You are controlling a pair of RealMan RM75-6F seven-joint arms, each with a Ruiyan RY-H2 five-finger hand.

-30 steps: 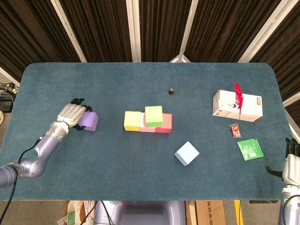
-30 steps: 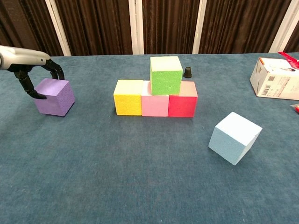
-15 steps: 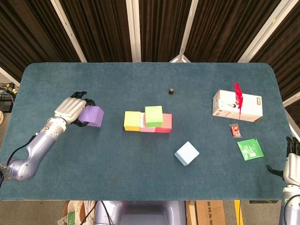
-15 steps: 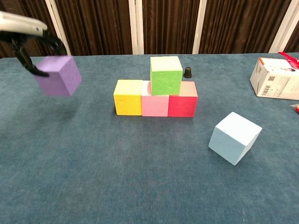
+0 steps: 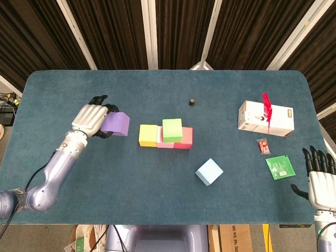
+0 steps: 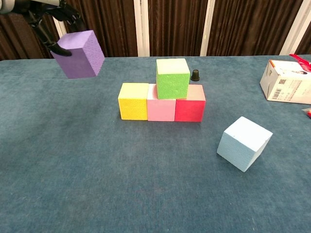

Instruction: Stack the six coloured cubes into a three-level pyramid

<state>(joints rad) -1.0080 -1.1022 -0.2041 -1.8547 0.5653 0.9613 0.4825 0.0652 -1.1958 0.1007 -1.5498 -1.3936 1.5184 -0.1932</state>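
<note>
While left hand (image 5: 90,118) fingers grip purple cube (image 5: 115,124) aloft, left of green cube (image 5: 171,129): base row done, green on; purple, blue cube (image 5: 209,171) left. Right hand (image 5: 320,181) spread, empty.

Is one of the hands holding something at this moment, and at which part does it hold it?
The left hand holds the purple foam cube by its left side, fingers over its upper edge, lifted off the table. The right hand holds nothing.

Overhead head view, low chest view
</note>
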